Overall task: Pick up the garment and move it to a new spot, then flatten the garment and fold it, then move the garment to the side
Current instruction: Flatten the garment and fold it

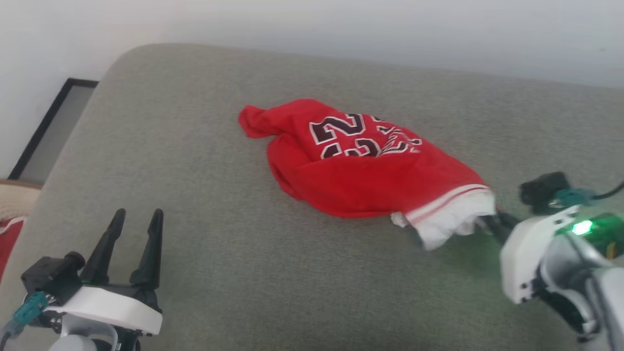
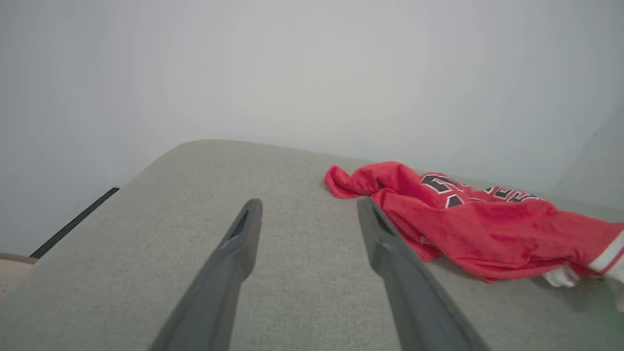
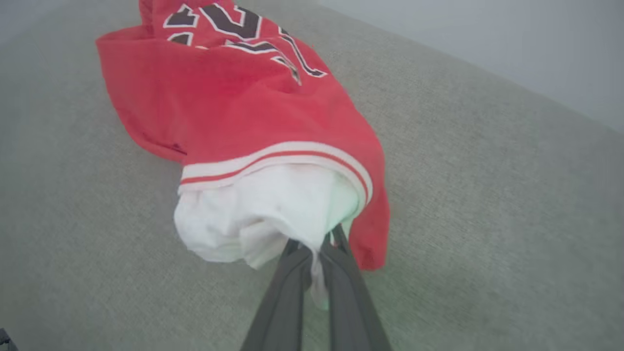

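Observation:
The garment [image 1: 360, 165] is a red jersey lying crumpled in the middle of a grey cushioned surface [image 1: 204, 204], its dark white-outlined numbers facing up. Its white sleeve with red-white trim [image 3: 263, 209] points toward my right gripper [image 3: 314, 246], which is shut on that white cloth. In the head view the right gripper [image 1: 487, 224] meets the sleeve's end at the right. My left gripper [image 1: 136, 219] stands open at the lower left, well apart from the garment [image 2: 468, 224], with nothing between its fingers [image 2: 243, 234].
A pale wall [image 1: 341, 29] runs behind the surface. A dark strip runs along the foot of the wall at the far left. Something red and a beige edge [image 1: 12, 214] show at the left border.

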